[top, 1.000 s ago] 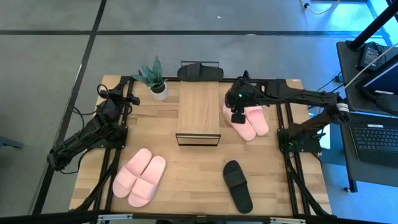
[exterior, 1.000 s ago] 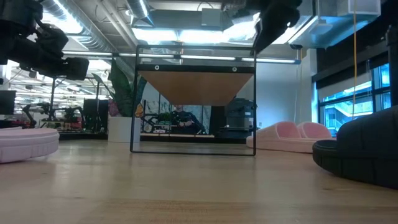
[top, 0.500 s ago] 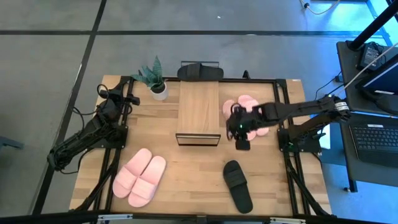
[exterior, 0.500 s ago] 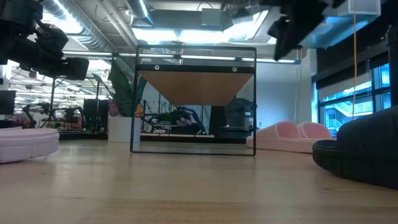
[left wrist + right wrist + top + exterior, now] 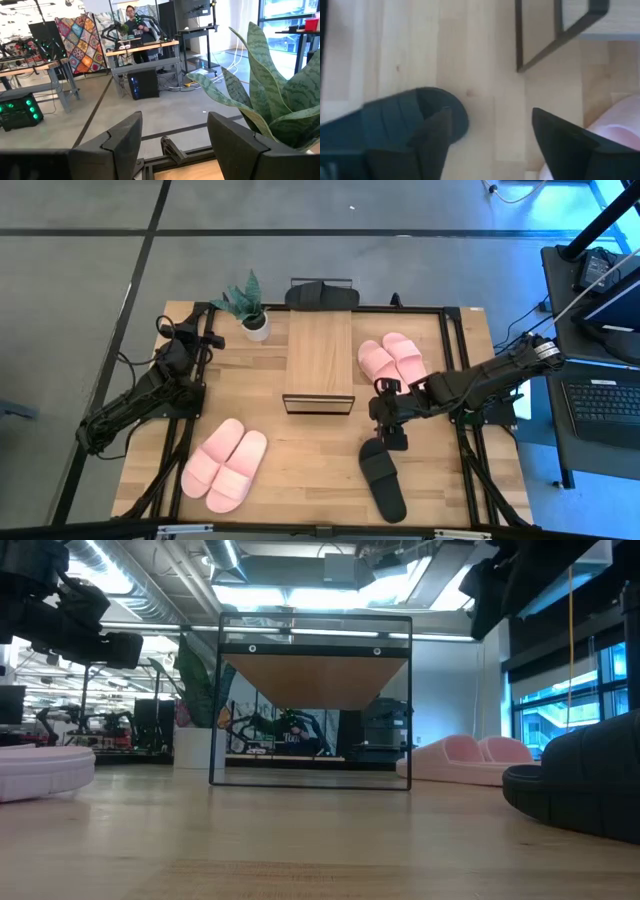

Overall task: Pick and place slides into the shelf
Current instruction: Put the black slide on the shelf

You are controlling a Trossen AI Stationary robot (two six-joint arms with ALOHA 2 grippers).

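right gripper [image 5: 388, 432] above near black slide [image 5: 383, 478], fingers [image 5: 560, 142] wide, empty. pink slides [image 5: 393, 364] right of shelf [image 5: 319, 362], another pink pair [image 5: 225, 463] near left. left gripper [image 5: 207, 338] far left, fingers spread.

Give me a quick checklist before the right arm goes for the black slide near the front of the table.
1. Right gripper above the black slide's end: ok.
2. Right gripper empty, fingers apart: ok.
3. Slide lying flat, clear of the pink pair: ok.
4. Space under the shelf free: ok in the low view.
5. Left gripper parked by the plant, out of the way: ok.
6. Second black slide reachable on the back end of the shelf: cannot tell.
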